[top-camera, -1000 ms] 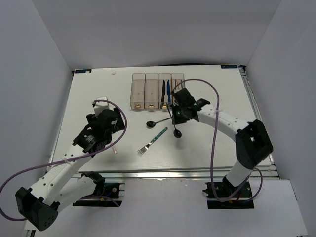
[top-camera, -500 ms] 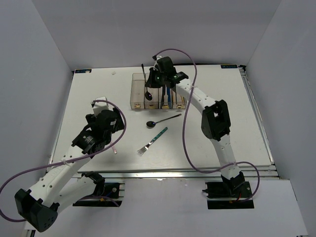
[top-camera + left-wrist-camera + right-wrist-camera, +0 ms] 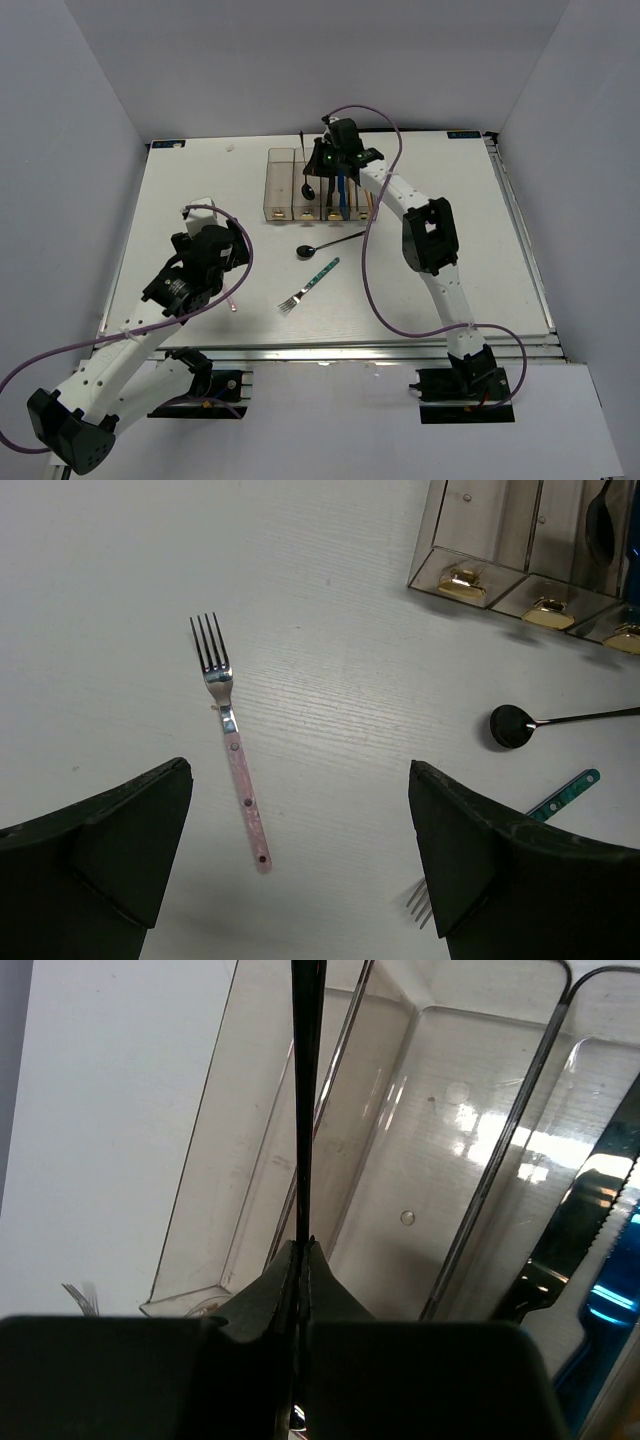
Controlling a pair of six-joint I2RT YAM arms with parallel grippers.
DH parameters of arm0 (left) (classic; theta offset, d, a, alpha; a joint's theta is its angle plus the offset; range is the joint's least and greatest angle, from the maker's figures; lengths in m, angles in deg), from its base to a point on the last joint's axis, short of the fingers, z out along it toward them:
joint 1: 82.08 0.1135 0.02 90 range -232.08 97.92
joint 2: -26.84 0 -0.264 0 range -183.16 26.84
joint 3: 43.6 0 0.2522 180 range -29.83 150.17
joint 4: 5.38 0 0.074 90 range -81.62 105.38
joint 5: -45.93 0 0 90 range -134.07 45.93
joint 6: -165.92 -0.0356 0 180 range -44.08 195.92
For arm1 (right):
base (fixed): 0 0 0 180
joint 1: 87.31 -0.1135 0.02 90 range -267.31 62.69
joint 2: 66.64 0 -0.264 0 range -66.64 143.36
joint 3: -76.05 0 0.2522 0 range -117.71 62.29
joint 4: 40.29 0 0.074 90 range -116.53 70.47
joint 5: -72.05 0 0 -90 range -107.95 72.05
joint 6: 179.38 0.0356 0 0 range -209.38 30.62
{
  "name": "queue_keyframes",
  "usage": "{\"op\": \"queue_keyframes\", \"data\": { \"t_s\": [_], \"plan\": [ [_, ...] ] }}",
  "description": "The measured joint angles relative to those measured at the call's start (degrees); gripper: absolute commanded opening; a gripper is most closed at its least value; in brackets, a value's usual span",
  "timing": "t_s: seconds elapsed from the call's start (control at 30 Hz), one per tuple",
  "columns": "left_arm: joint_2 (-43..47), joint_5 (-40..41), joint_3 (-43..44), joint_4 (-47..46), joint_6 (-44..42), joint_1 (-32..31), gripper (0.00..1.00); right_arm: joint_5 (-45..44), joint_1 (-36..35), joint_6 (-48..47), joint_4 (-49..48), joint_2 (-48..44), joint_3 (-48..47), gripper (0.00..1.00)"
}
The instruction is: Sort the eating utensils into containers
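Your right end effector [image 3: 302, 1252] is pinched fully shut on the thin handle of a slim black plastic spoon [image 3: 306, 178]. It holds the spoon slanted, nearer level than upright, over the row of four narrow clear-plastic bins [image 3: 281, 170], and that pose, in line with the bins, looks chosen so the spoon slips between the walls. From overhead the spoon hangs at the second bin from the left, though you cannot tell whether the bowl touches the floor. The next bin to the right holds a black serrated knife [image 3: 585, 1215] and a blue knife [image 3: 341, 190], so mind the shared wall when you let go. Your left end effector [image 3: 300, 865] is spread wide and empty, hovering over a pink-handled silver fork [image 3: 236, 755] that lies flat on the white tabletop [image 3: 120, 570] with its tines pointing away from the fingers; it is probably staged for the next pick. A second black spoon [image 3: 328, 244] and a teal-handled fork [image 3: 312, 283] lie close together mid-tabletop, apart from the pink fork, and nothing blocks that descent.
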Motion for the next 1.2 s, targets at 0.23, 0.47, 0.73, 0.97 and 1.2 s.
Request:
{"op": "queue_keyframes", "data": {
  "t_s": [0.23,0.47,0.73,0.97,1.2],
  "plan": [
    [0.0,0.0,0.0,0.0,0.0,0.0,0.98,-0.24,-0.76,-0.07,-0.22,-0.09,3.21,0.0],
    [0.07,-0.15,-0.07,-0.02,-0.02,0.0,0.98,-1.36,-0.79,-0.83,0.31,-0.28,5.18,0.28],
    [0.28,-0.39,-0.07,-0.04,-0.04,0.0,0.98,-2.23,-1.05,-1.73,2.1,-5.88,5.2,0.65],
    [0.39,-0.44,-0.07,-0.07,-0.07,0.0,0.98,-13.77,-2.58,-0.04,5.73,-20.52,13.86,0.89],
    [-0.66,-1.46,-0.07,-0.81,-1.11,0.0,0.98,-27.87,-3.74,7.74,8.11,-40.59,39.56,0.9]
  ]
}}
